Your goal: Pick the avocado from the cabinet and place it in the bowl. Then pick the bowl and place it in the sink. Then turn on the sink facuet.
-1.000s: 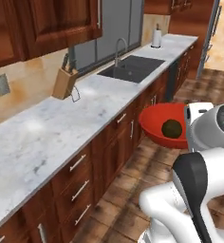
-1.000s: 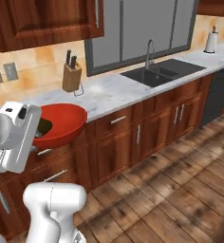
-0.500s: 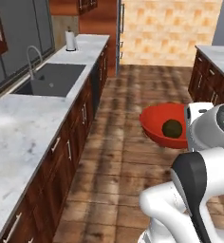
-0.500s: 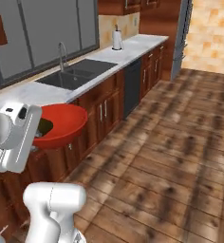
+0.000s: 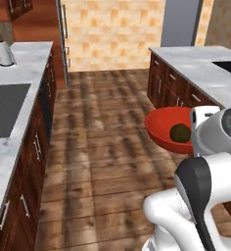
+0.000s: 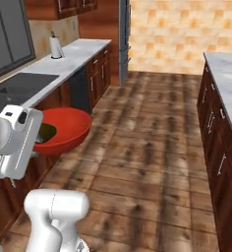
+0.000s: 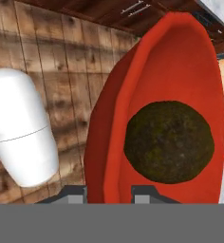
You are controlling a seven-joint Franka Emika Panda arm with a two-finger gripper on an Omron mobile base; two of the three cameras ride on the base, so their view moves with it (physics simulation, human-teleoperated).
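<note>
Base swung from counter toward open floor; claw [image 7: 109,190] apparently clamped on bowl [image 7: 180,71] rim, avocado [image 7: 168,141] inside.

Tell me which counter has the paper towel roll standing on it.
The long counter along the wall with the sink, where the paper towel roll stands at its far end. The counter opposite, across the wooden floor, carries no roll.

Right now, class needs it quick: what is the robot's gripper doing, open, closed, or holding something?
Gripper: shut on the rim of the red bowl, carried above the floor, with the avocado inside.
</note>
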